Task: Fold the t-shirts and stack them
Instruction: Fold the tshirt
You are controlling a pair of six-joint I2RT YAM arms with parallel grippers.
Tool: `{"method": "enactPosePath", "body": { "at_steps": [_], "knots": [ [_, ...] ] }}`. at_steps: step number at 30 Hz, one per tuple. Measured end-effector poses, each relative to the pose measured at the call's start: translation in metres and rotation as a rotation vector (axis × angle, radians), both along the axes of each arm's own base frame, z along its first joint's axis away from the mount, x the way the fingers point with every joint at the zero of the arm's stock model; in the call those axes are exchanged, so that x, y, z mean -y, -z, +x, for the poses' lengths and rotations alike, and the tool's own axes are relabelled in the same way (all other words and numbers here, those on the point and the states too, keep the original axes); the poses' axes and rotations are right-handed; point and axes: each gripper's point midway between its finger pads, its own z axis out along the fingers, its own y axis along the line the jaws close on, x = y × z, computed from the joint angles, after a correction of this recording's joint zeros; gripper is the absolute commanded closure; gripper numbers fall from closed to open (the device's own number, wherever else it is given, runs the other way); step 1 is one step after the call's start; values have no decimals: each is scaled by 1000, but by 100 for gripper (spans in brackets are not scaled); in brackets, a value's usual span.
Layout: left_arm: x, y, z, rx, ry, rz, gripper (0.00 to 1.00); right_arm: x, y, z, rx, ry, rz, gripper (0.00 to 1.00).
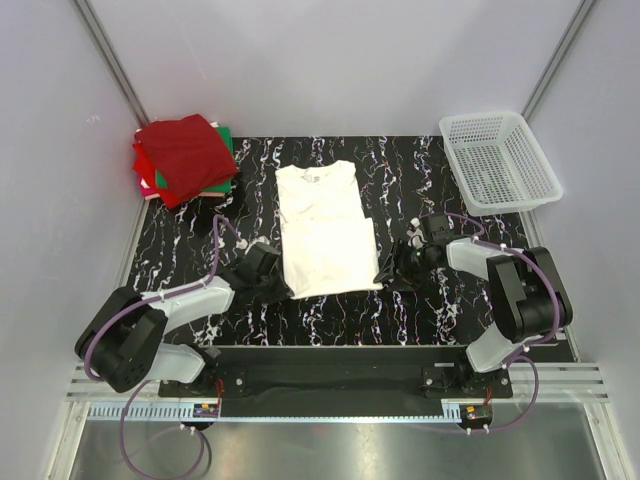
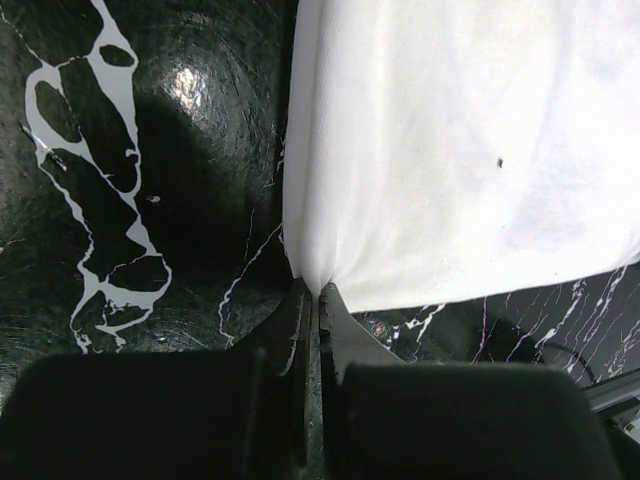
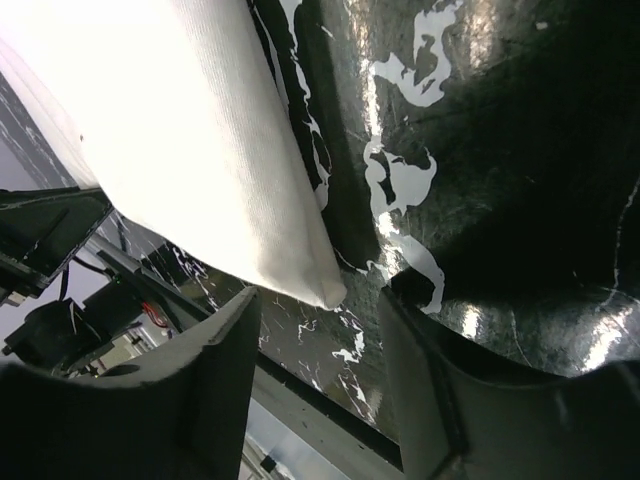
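The white t-shirt (image 1: 322,228) lies part-folded in the middle of the black marbled table, sleeves tucked in, neck at the far end. My left gripper (image 1: 280,290) is at its near left corner, shut on the corner of the white cloth (image 2: 310,278). My right gripper (image 1: 385,275) is at the near right corner, open, with the shirt's corner (image 3: 325,290) lying between its fingers, untouched. A stack of folded tees sits at the far left: dark red (image 1: 188,155) on top, bright red and green (image 1: 226,180) below.
A white plastic mesh basket (image 1: 497,160) stands at the far right corner. White walls close in both sides and the back. The table's near edge and metal rail (image 1: 330,380) run just behind my arm bases.
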Motion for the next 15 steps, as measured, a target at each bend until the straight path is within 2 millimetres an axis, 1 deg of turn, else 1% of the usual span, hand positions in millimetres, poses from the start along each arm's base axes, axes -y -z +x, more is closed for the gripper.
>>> {"method": "enactPosePath", "body": {
  "at_steps": [5, 7, 10, 12, 15],
  "knots": [
    [0, 0, 0, 1, 1, 0, 100, -5, 2, 1, -18, 4, 36, 46],
    [0, 0, 0, 1, 1, 0, 100, -9, 3, 2, -23, 0, 60, 52],
    [0, 0, 0, 1, 2, 0, 100, -12, 5, 3, -30, 7, 76, 58],
    [0, 0, 0, 1, 1, 1, 100, -12, 6, 4, -28, 12, 78, 60],
    [0, 0, 0, 1, 2, 0, 100, -11, 8, 4, -25, 18, 77, 71]
  ]
}}
